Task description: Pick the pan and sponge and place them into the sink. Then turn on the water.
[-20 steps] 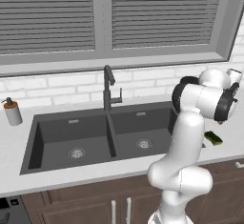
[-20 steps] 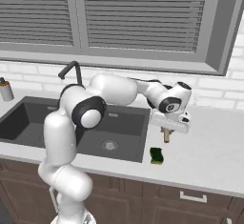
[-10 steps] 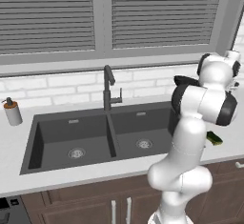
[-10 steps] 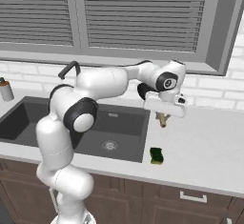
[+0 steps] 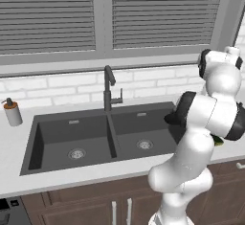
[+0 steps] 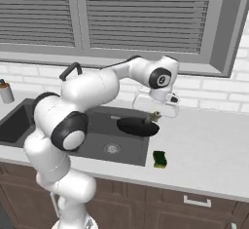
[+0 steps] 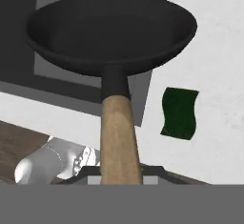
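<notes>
Pincer [image 6: 154, 117] clamped on brownish handle, pan [image 6: 137, 126] held aloft at right edge of sink [image 6: 104, 138], sponge [image 6: 159, 159] on tabletop [image 6: 209, 150] nearby; end-of-handle grip risks pan sagging or clipping rim on lowering.

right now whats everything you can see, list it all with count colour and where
pan: 1, black with a brownish handle, held in the air above the right edge of the sink
sponge: 1, dark green face over yellow, on the counter just right of the sink
sink: 1, dark grey, two basins with a round steel drain in each, set in the counter
tap: 1, dark gooseneck, behind the divider between the basins; no water running
soap dispenser: 1, pale, on the counter left of the sink
counter: 1, light grey
gripper: 1, shut on the pan's handle
</notes>
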